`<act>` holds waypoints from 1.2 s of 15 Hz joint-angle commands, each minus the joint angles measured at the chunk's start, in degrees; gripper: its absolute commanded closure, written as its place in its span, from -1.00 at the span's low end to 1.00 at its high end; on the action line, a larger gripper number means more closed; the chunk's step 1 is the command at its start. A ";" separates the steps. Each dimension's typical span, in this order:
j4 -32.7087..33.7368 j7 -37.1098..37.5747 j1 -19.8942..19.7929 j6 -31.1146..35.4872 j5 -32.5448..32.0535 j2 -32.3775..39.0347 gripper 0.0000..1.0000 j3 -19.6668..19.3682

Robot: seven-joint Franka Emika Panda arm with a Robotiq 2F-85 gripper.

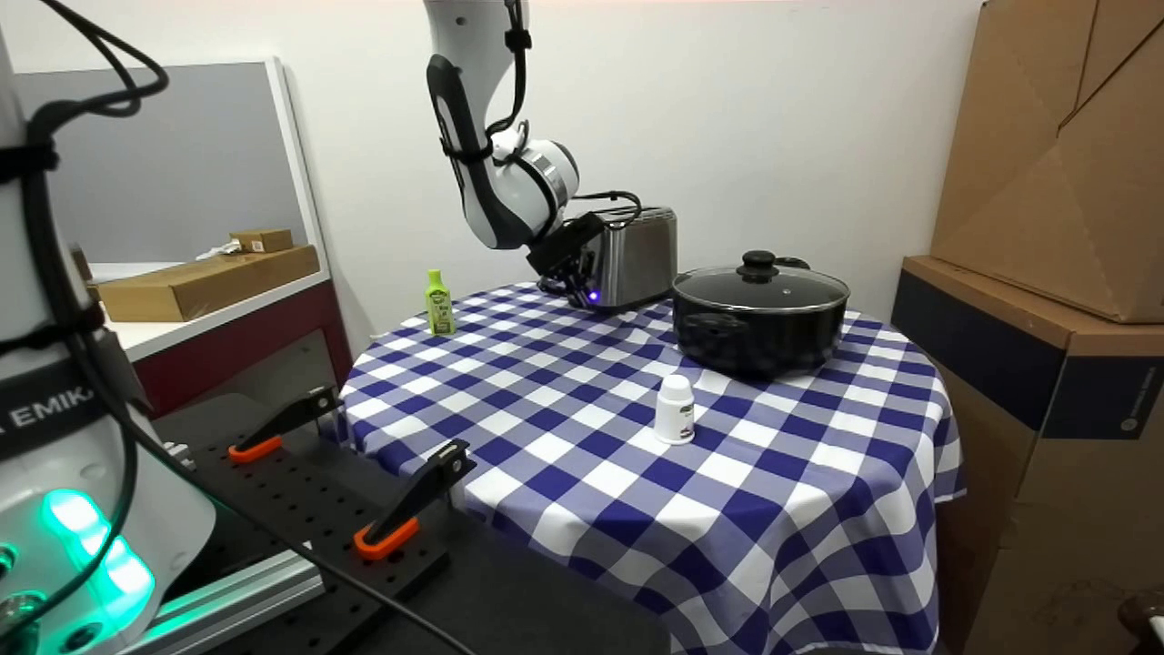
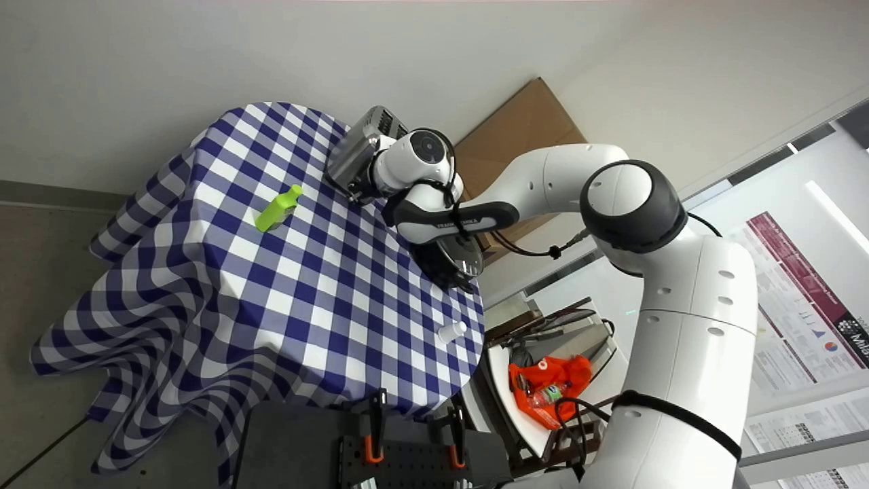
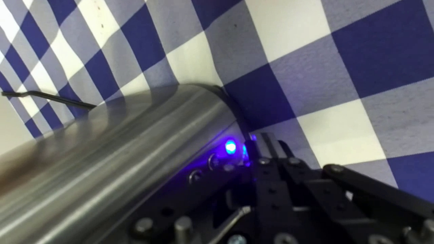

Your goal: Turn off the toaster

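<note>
The silver toaster (image 1: pixel 641 259) stands at the back of the table, beside the black pot. It also shows in an exterior view (image 2: pixel 354 155), partly covered by the arm. In the wrist view the toaster (image 3: pixel 135 135) fills the lower left, and a blue light (image 3: pixel 230 147) glows on its end panel beside several small round knobs or buttons. My gripper (image 3: pixel 270 145) is shut with nothing between its fingertips. The tips are right beside the lit end panel, low near the tablecloth; I cannot tell whether they touch it. The gripper (image 1: pixel 582 293) partly hides that end panel.
A black lidded pot (image 1: pixel 759 318) stands close beside the toaster. A green bottle (image 1: pixel 440 305) and a white bottle (image 1: pixel 674 411) stand on the checked tablecloth (image 1: pixel 546 446). The wall is behind the table. Cardboard boxes (image 1: pixel 1028 409) stand beside it.
</note>
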 commanded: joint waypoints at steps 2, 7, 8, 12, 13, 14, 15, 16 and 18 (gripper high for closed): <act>-4.40 -1.50 -0.63 -1.61 1.38 -4.13 1.00 0.97; -6.36 -1.36 -0.56 -2.90 1.64 -6.17 1.00 0.80; -6.49 -1.34 -0.56 -3.24 1.66 -6.38 1.00 0.75; -6.55 -1.35 -0.61 -4.21 1.72 -6.54 1.00 0.69; -6.39 -1.33 -0.60 -4.41 1.65 -6.45 1.00 0.65; -6.15 -1.27 -0.57 -4.50 1.52 -6.31 1.00 0.60; -5.92 -1.27 -0.54 -4.66 1.49 -6.14 1.00 0.59; -5.58 -1.31 -0.53 -4.72 1.49 -5.86 1.00 0.60; -5.03 -1.23 -0.41 -4.73 1.29 -5.42 1.00 0.53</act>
